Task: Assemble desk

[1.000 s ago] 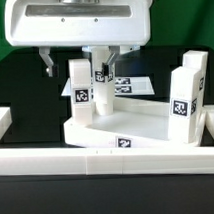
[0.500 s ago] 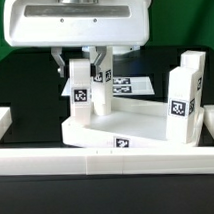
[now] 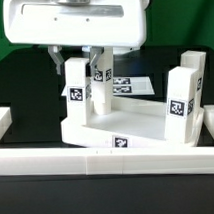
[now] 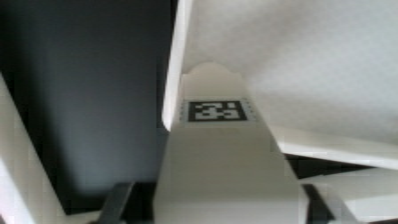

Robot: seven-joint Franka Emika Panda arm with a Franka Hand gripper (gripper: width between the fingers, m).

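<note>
The tabletop (image 3: 126,124) lies flat on the black table, just behind the long white rail (image 3: 107,160) that runs across the front of the exterior view. Four legs can be counted. Two stand upright along the tabletop's edge on the exterior view's left: one (image 3: 76,88) with its tag facing the camera, and a second (image 3: 102,85) just beside it, towards the middle. The third leg (image 3: 185,92) stands upright at the tabletop's corner on the exterior view's right, also showing a tag. A fourth leg stands just behind it.

The gripper (image 3: 99,63) hangs over the second leg, and its fingers (image 3: 91,66) sit against that leg's upper part, one on each side. In the wrist view the leg (image 4: 217,150) runs straight out from between the two dark fingers (image 4: 121,200), its tag facing the camera. The jaws are partly closed and clamped on this leg.

Behind the tabletop, the marker board (image 3: 134,86) lies flat on the table, with several tags on it.
</note>
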